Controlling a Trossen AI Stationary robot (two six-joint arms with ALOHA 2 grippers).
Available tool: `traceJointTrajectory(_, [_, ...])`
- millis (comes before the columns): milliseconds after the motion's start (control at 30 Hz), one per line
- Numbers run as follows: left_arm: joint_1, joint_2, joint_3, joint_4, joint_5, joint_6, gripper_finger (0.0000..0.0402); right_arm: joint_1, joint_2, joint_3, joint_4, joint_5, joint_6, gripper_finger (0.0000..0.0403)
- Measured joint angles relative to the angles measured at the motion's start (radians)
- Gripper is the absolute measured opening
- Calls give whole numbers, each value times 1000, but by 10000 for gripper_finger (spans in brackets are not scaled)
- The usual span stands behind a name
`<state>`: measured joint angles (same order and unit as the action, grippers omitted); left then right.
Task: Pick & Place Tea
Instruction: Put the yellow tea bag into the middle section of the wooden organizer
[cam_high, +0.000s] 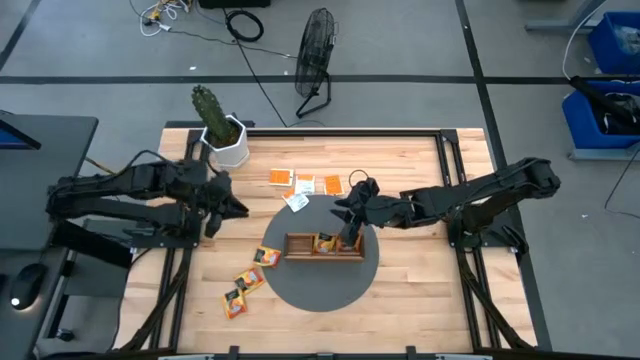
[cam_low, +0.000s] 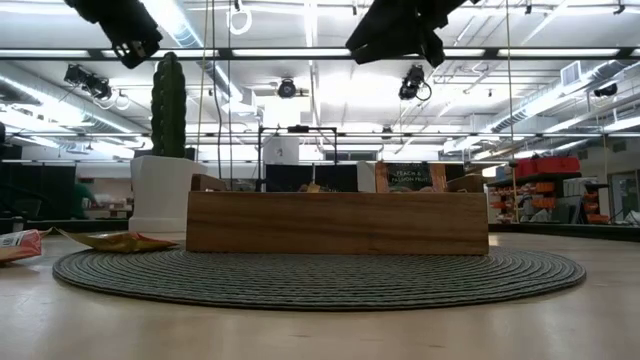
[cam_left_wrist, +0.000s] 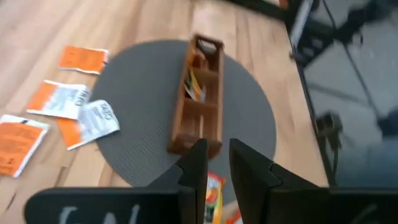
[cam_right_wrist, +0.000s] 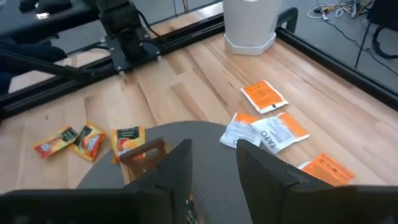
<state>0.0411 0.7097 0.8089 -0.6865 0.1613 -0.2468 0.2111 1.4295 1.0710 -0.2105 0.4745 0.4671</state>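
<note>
Two arms over a wooden surface (cam_high: 420, 290); tea sachets lie partly loose, partly in the tray.

Round grey mat (cam_high: 322, 285) at centre, long wooden tray (cam_high: 322, 247) on it, at least one yellow sachet (cam_high: 327, 241) in a compartment. White pot with cactus (cam_high: 224, 136) at the far left corner. Right gripper (cam_high: 350, 236) hangs over the tray's right half, fingers spread, nothing between them. Left gripper (cam_high: 215, 216) waits off the mat, left of it, fingers a narrow gap apart, empty. Orange and white sachets (cam_high: 305, 184) lie loose on the wood just beyond the mat, one white sachet (cam_high: 296, 202) overlapping its rim. Yellow and red sachets (cam_high: 248, 282) sit near the mat's left front edge.
</note>
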Motion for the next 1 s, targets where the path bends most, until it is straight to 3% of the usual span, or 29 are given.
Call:
traceJointTrajectory(367, [-232, 180, 0, -28, -169, 76, 69, 0, -44, 0, -104, -51, 32, 132])
traceJointTrajectory(700, [-447, 415, 0, -34, -292, 39, 69, -15, -113, 1, -141, -213, 49, 132])
traceJointTrajectory(1000, [-528, 646, 0, -2, -391, -29, 69, -14, -132, 1, -151, -213, 45, 132])
